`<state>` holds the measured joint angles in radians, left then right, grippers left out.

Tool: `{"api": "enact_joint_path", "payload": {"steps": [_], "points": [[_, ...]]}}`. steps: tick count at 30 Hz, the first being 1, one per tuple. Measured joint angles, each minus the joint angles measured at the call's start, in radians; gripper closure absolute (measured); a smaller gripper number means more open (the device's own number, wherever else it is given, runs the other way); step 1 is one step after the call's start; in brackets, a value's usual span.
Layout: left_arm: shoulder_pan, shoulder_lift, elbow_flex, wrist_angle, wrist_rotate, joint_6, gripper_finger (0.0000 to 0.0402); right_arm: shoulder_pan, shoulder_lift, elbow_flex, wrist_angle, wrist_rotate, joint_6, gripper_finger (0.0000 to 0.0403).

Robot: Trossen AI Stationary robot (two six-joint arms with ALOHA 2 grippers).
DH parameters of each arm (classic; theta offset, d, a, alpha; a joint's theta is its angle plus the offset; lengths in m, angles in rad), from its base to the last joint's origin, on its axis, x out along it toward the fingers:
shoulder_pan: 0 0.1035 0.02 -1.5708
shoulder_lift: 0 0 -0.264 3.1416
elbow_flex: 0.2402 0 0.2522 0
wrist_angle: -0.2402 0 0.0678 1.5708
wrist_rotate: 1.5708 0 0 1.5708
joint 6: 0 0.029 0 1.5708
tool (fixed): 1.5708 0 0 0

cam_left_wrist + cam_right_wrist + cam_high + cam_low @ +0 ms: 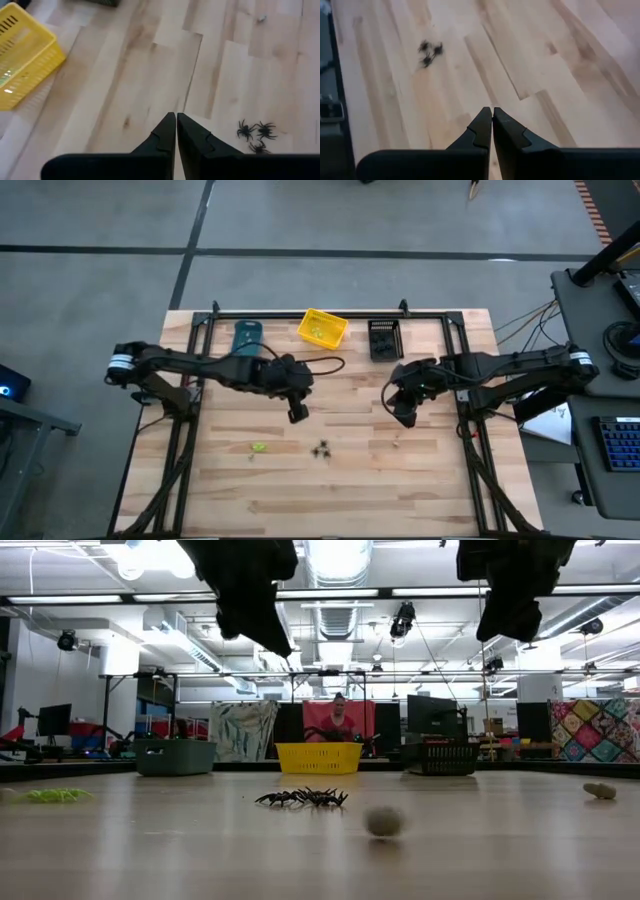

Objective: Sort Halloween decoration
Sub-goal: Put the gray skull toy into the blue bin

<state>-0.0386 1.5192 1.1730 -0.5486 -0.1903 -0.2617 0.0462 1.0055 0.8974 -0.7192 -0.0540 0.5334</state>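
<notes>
A cluster of small black spider decorations [321, 449] lies on the wooden table near its middle, also seen in the low view [303, 798] and both wrist views [256, 135] [430, 52]. A yellow-green decoration [259, 447] lies to their left [55, 795]. My left gripper [298, 413] hangs shut above the table, up and to the left of the spiders, with nothing between its fingers [176, 116]. My right gripper [405, 418] hangs shut and empty to the spiders' right [492, 111].
Along the far edge stand a teal bin [247, 336], a yellow bin [322, 328] with yellow-green bits inside, and a black bin [384, 338]. A small pale blob [383, 822] lies right of the spiders, another [600, 790] at the far right. A person sits beyond the table [340, 720].
</notes>
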Motion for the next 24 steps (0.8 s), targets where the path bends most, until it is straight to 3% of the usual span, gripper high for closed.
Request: {"api": "enact_joint_path", "payload": {"steps": [5,11,18,24], "points": [[-0.047,-0.019,-0.005,0.002,0.025,-0.02,0.0401,0.056,0.014,-0.003,0.036,-0.022,-0.031,0.0394],[-0.134,-0.02,-0.026,0.039,0.025,-0.01,0.0402,0.192,0.072,-0.003,0.235,-0.025,0.087,0.0394],[-0.268,-0.047,-0.071,0.093,0.024,-0.035,0.0401,0.333,0.252,-0.003,0.532,0.011,0.238,0.0394],[-0.445,-0.1,-0.097,0.104,-0.044,-0.186,0.0401,0.416,0.43,-0.003,0.579,0.012,0.382,0.0394]]}}
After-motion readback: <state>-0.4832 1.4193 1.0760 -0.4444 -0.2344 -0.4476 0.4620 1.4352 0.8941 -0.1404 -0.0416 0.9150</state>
